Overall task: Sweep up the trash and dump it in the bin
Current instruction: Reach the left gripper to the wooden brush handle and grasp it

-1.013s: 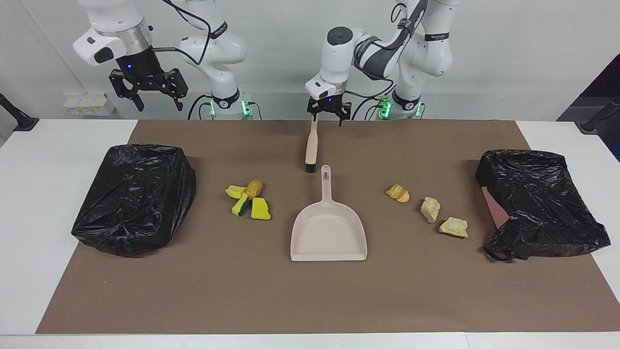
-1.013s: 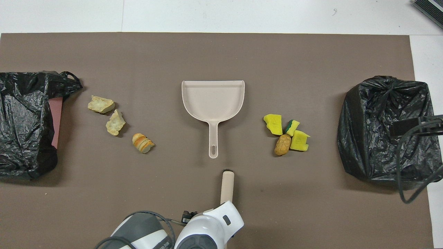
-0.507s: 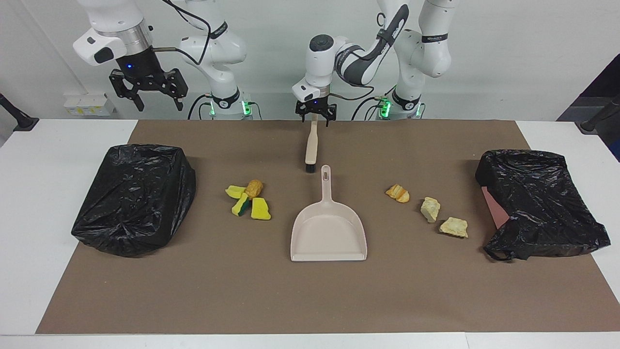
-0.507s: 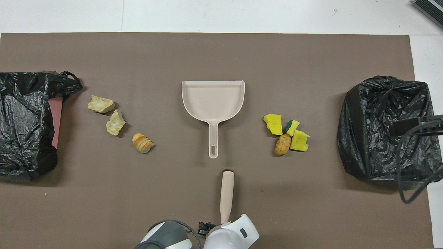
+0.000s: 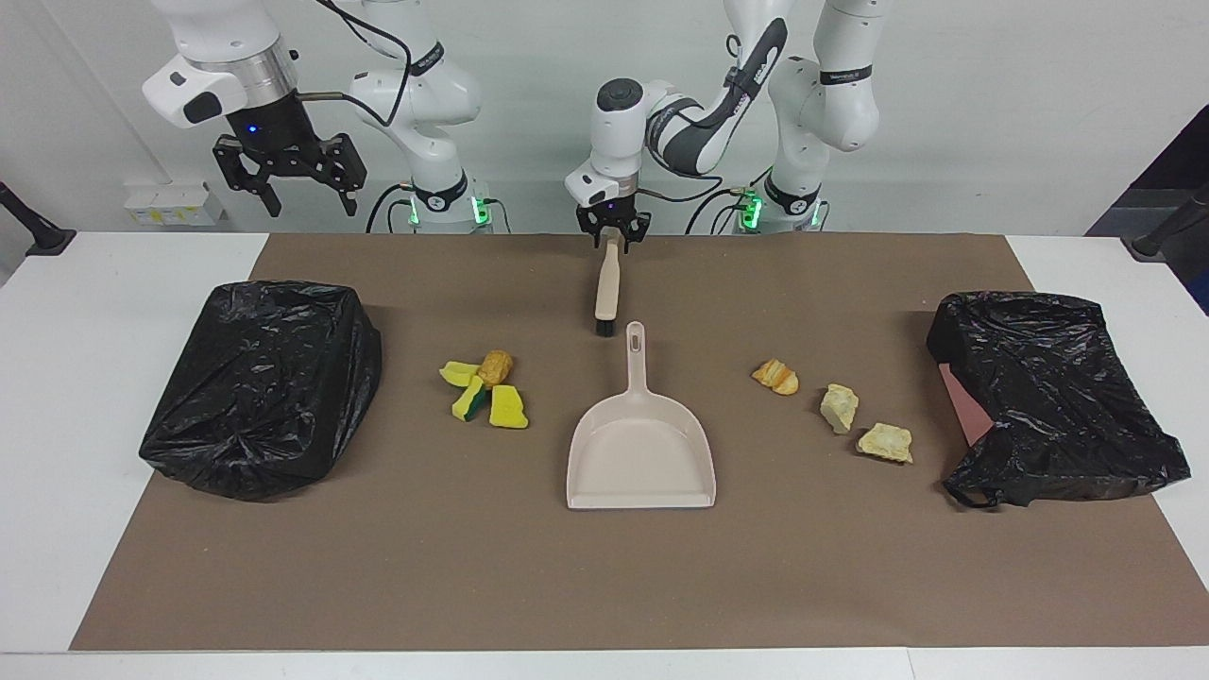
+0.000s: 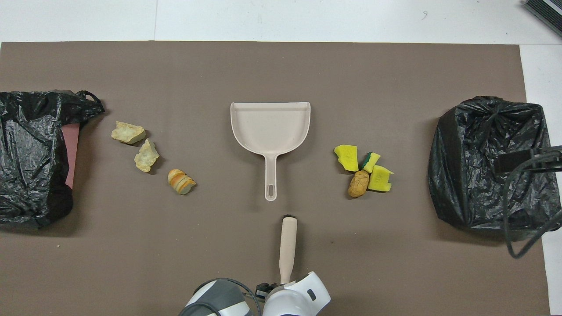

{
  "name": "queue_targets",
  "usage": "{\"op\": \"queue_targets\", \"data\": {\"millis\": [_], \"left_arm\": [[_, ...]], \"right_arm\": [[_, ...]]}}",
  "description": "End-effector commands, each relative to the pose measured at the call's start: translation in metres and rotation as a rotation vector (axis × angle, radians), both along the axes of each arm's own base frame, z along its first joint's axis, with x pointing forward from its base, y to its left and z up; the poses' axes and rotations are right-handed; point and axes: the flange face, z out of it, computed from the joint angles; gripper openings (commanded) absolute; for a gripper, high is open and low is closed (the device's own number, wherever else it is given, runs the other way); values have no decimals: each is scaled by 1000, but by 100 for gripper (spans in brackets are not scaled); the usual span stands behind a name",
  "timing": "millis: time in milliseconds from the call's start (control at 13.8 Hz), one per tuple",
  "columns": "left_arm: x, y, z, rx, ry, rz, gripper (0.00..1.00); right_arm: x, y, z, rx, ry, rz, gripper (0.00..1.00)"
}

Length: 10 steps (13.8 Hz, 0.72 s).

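Working from the largest things down, I see the white surface (image 5: 94, 312) under a brown mat (image 5: 604, 586), with two black-bagged bins: one bin (image 5: 260, 382) at the right arm's end and the other bin (image 5: 1053, 397) at the left arm's end. My right gripper (image 5: 288, 175) waits in the air over the bin at its end, fingers spread apart and empty. One beige dustpan (image 5: 640, 453) lies mid-mat, its handle pointing toward the robots, and one brush (image 5: 606, 283) lies just nearer to the robots than that handle. What has just changed is my left gripper (image 5: 612, 236): a second ago its fingers stood wide around the brush handle's end, and now they are drawing together on it, so I judge the brush is not yet clamped or ready to lift, with sweeping not yet begun. The trash (image 5: 484, 387) is all on the mat still: four pieces by the right arm's bin, three yellow sponge scraps and one brown lump (image 5: 496, 365), and three bread-like chunks (image 5: 836, 408) strung toward the other bin.
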Motion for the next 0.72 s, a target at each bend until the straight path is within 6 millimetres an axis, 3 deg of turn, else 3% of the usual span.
{"op": "queue_targets", "data": {"millis": [0, 145, 434, 651], "left_arm": [[0, 4, 0, -4, 5, 7, 0], [2, 8, 5, 12, 15, 23, 0], [23, 40, 32, 79, 66, 73, 0], [44, 56, 43, 84, 78, 105, 0]], "right_arm": [[-7, 0, 0, 23, -6, 27, 100], [-4, 3, 2, 21, -10, 31, 100], [-9, 5, -2, 22, 1, 54, 100], [-4, 29, -16, 35, 12, 82, 100]]}}
